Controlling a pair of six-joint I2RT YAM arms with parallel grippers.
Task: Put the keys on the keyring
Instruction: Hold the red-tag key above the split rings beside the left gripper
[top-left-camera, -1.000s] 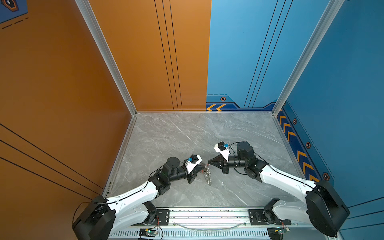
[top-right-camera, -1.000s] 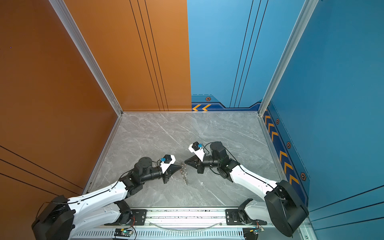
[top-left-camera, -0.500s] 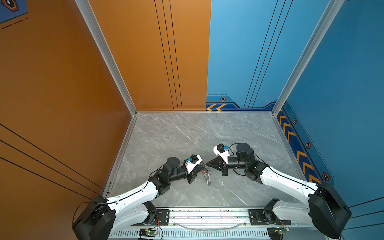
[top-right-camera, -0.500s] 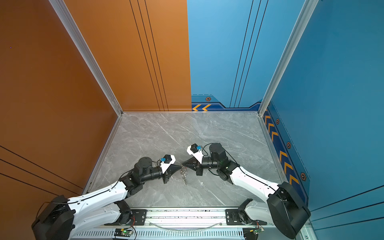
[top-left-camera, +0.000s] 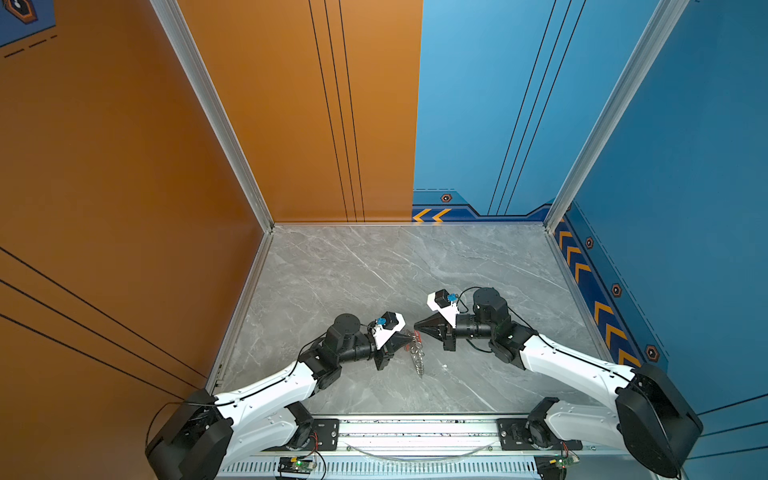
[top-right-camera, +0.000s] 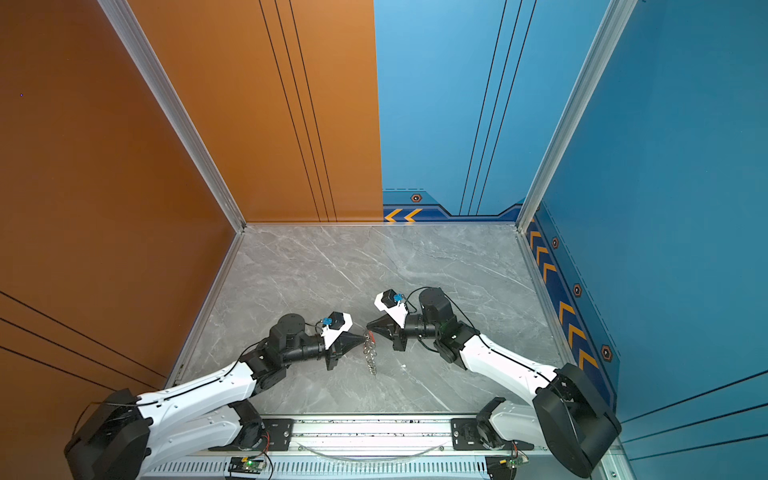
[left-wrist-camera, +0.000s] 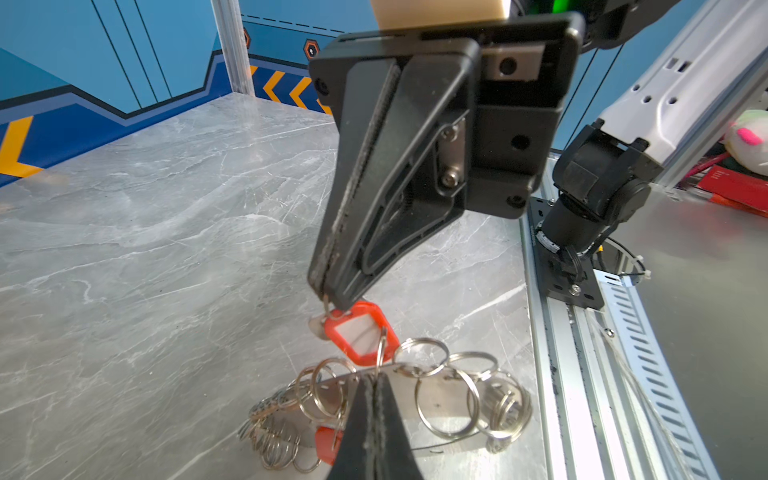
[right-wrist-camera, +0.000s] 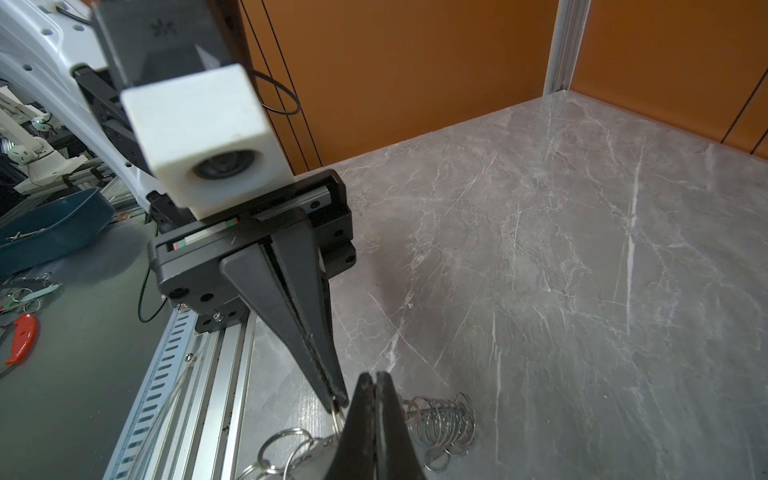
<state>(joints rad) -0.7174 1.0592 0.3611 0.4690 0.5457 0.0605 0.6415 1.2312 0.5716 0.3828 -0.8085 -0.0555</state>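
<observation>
1. Grey marbled surface (top-left-camera: 374, 270) in a booth: orange wall (top-left-camera: 291, 124) on the left and half the back, blue wall (top-left-camera: 478, 104) on the rest, and a metal rail (top-left-camera: 415, 428) along the front edge.
2. In both top views, both arms reach in from the front corners. They meet tip to tip close to the middle of the front edge.
3. The left claw (left-wrist-camera: 374, 378) has its jaws pressed together, clamped on the upper edge of the keyring (left-wrist-camera: 436, 399). It's pinching the flat band right among the rings.
4. That keyring is a flat band lined with loads of silver split rings (left-wrist-camera: 422, 353). From the claw tips it runs toward the front edge, and the far bunch of rings hangs clear of the surface.
5. The right claw (left-wrist-camera: 328, 297) is closed up as well, nipping a tiny wire loop (left-wrist-camera: 326, 305). A small silver key (left-wrist-camera: 318, 326) and its red tag (left-wrist-camera: 359, 332) dangle from that loop, just above the keyring.
6. The tag's lower end overlaps a split ring right by the left claw's tips. Can't tell if it's actually threaded on or just resting against it.
7. A second red tag (left-wrist-camera: 328, 444) peeks out low beside the left claw, in among the rings. Its key is hidden, so no idea how it sits.
</observation>
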